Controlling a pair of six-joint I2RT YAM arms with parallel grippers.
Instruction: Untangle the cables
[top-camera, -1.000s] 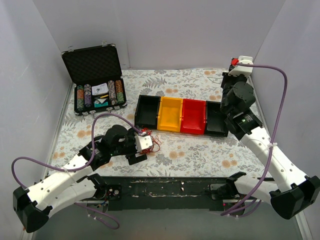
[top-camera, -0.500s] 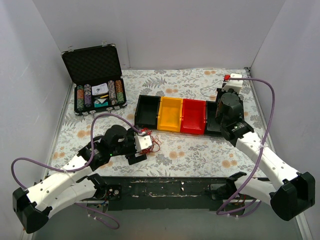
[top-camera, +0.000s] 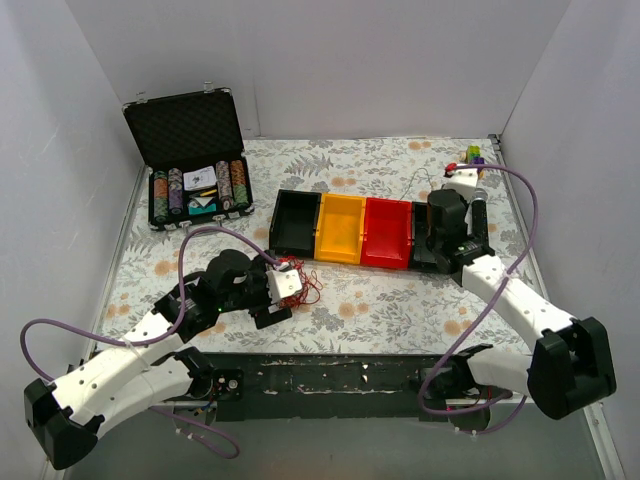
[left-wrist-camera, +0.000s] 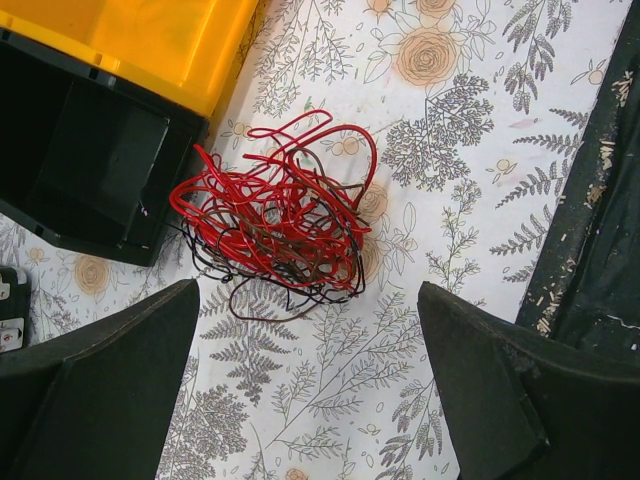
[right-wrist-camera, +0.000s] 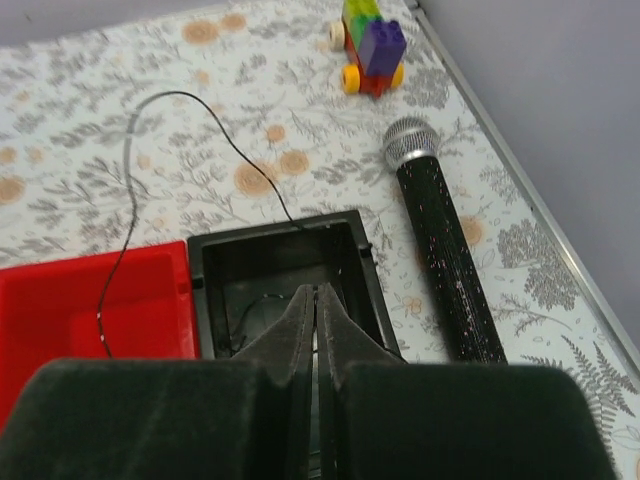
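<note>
Holds the left fingers (left-wrist-camera: 110, 370) spread wide, clear of the cables (left-wrist-camera: 275, 215) (a red tangle with some dark strands) lying on the flowered table (left-wrist-camera: 440, 300), just beside the corner of a black bin (left-wrist-camera: 90, 160) and a yellow bin (left-wrist-camera: 130, 40). Presses the right fingers (right-wrist-camera: 300, 340) together over another black bin (right-wrist-camera: 270, 230); cannot tell whether on the thin dark wire (right-wrist-camera: 128, 160) trailing from there across the red bin (right-wrist-camera: 60, 310). Shows a microphone (right-wrist-camera: 440, 260) lying just beside that bin.
</note>
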